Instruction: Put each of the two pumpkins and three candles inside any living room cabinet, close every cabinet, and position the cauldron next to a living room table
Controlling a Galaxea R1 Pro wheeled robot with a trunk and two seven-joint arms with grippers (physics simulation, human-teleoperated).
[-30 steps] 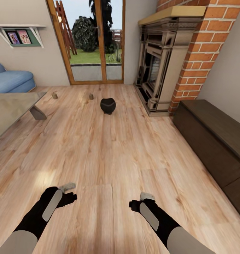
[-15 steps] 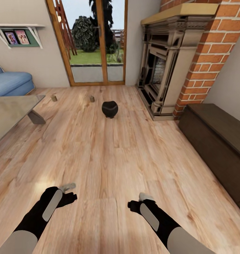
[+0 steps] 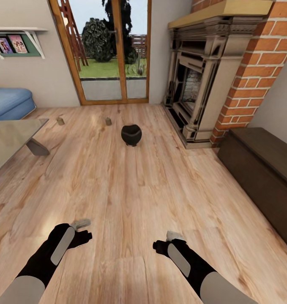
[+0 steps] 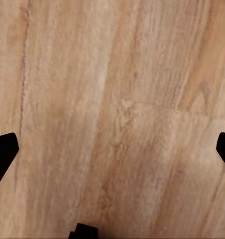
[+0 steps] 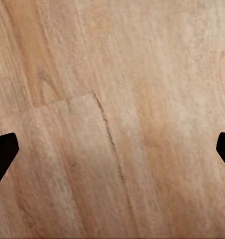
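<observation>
- My left fingers (image 3: 80,223) and right fingers (image 3: 175,234) hang spread wide and empty over the floor (image 3: 130,185), carried low for driving.
- The cauldron (image 3: 131,134) and two candles (image 3: 108,121) sit far ahead of them.
- The cabinet (image 3: 261,177) stands shut, off to the right.

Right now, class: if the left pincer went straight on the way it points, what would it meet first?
The left pincer points down at the bare wooden floor; its wrist view shows nothing between, so it would likely meet floorboards first. Distance unclear.
</observation>
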